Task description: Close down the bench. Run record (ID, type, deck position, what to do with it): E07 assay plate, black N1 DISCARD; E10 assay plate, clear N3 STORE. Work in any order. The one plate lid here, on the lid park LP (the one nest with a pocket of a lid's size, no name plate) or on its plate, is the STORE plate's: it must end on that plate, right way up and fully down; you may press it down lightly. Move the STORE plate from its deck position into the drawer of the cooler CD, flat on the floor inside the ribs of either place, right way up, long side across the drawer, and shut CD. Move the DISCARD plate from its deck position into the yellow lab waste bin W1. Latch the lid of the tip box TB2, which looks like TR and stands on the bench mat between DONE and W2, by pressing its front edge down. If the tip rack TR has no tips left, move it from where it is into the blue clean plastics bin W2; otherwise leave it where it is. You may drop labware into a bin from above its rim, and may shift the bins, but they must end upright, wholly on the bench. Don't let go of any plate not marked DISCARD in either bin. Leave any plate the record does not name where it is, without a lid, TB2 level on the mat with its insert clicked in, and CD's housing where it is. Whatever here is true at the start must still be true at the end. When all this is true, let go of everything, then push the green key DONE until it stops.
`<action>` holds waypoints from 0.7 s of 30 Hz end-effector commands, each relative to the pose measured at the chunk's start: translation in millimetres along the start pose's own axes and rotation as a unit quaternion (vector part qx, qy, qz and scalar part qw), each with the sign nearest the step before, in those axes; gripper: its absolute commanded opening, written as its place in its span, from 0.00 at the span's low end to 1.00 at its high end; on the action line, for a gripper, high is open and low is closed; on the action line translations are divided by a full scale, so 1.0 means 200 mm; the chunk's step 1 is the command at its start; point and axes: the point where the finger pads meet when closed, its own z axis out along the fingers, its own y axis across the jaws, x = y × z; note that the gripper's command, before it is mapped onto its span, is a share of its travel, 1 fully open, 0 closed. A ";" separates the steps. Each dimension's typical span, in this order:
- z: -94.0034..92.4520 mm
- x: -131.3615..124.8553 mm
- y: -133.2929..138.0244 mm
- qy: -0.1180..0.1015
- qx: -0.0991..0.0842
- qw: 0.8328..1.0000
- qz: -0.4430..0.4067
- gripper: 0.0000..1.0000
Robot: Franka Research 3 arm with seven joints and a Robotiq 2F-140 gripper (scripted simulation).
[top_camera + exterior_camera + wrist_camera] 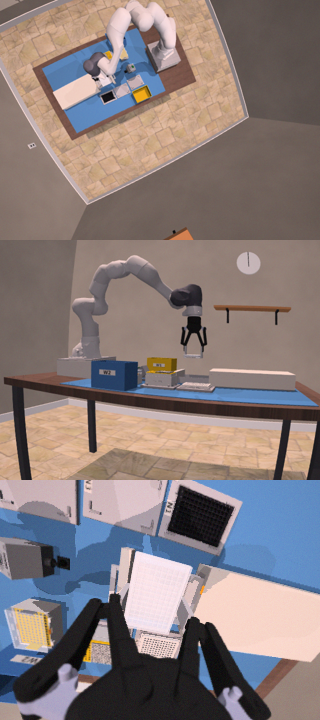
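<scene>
My gripper (193, 353) is shut on the clear assay plate (157, 592), a white gridded rectangle held flat, well above the bench. It hangs over the grey pulled-out drawer (192, 595) at the end of the cream cooler (255, 615). I cannot tell whether a lid sits on the held plate. The black plate (200, 516) lies in its nest, also seen from above (108, 96). The yellow bin W1 (141, 94) and the blue bin W2 (114, 374) stand upright. A tip box with yellow tips (160, 378) stands beside W2. The green DONE key (132, 66) is on its grey box.
Two empty grey nests (122, 90) (135, 82) lie between the black plate and W1. Another clear plate (196, 386) sits in a nest in front of the drawer. A second yellow-topped rack (100, 652) shows under my fingers. The arm's base block (162, 58) stands at the back.
</scene>
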 end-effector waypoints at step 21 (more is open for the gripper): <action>0.00 -0.19 0.10 -0.002 0.002 1.000 -0.016 0.00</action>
